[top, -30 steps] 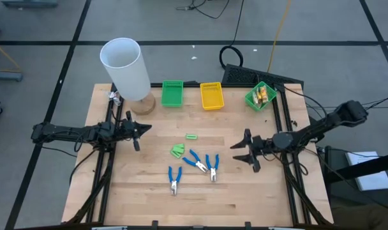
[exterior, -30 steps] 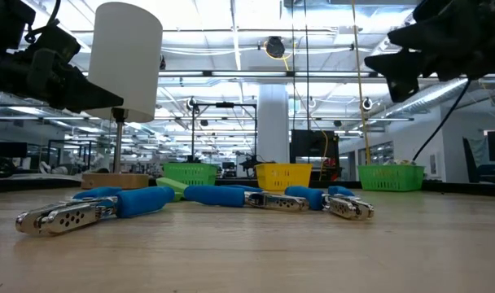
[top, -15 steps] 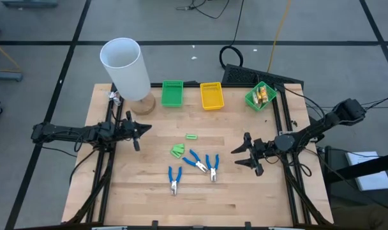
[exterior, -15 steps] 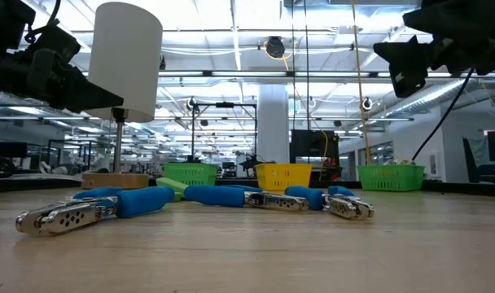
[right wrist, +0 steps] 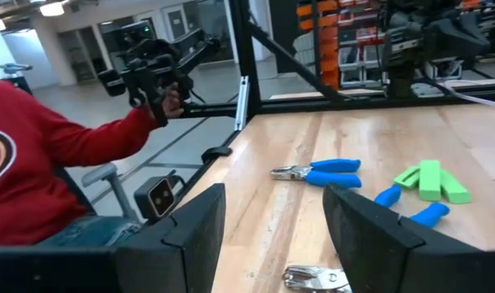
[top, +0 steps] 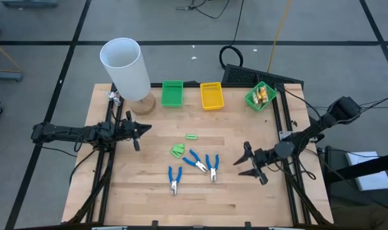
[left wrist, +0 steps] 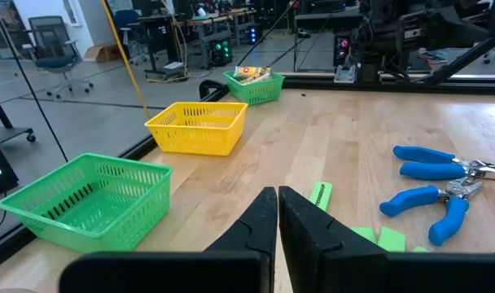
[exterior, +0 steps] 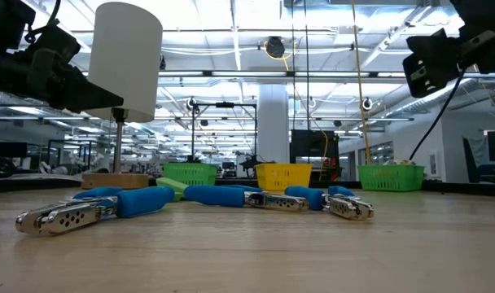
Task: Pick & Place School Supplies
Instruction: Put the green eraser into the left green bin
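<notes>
Only some yellow sticks point(top: 263, 95) are binned; three pliers point(top: 195, 160) and green pieces point(top: 177, 151) remain. The right gripper point(top: 252, 164) is spread, the left gripper point(top: 138, 132) closed, empty.

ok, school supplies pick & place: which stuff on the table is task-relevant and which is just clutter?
Task items:
- three blue-handled pliers
- light-green pieces
- small green piece lying apart
- yellow-orange items already in the far right green bin
- right gripper, open, near the pliers; left gripper, shut, waiting

Just there:
- white cylinder
- empty green bin and yellow bin
</notes>
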Robot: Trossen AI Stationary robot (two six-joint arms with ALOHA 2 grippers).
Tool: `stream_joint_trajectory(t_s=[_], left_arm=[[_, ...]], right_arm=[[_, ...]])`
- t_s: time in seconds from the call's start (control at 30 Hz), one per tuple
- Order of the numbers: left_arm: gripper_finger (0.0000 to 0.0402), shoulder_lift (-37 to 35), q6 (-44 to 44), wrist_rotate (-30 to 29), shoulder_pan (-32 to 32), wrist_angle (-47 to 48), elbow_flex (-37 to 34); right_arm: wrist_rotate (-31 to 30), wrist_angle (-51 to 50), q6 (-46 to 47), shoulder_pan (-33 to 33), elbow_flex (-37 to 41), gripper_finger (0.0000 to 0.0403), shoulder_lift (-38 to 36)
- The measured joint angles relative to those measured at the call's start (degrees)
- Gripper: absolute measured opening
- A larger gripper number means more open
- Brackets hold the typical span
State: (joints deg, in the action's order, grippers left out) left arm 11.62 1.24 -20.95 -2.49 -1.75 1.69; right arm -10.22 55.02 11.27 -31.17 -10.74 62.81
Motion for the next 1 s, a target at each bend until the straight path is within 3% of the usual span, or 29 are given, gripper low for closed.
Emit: stream_joint_trajectory(t_s=[0.37,0.67,0.87,1.0], left_arm=[[0.0021,0.0,-0.4,0.0,0.0,-6.1,0.0],[0.0021,0.0,-8.2,0.6,0.0,-8.0,0.0],[0.0021,0.0,-4.5,2.5,0.0,-8.1,0.0],[0.0021,0.4,-4.6,2.8,0.0,-6.8,0.0]], right_arm=[[-0.2,0.3,0.0,-0.1,0.0,0.0199,0.0],[-3.2,-1.3,0.0,-0.1,0.0,0.0199,0.0],[3.9,-2.7,0.9,-1.4,0.0,0.0199,-4.4],[4.2,-11.5,-0.5,-2.7,0.0,0.0199,-10.3]])
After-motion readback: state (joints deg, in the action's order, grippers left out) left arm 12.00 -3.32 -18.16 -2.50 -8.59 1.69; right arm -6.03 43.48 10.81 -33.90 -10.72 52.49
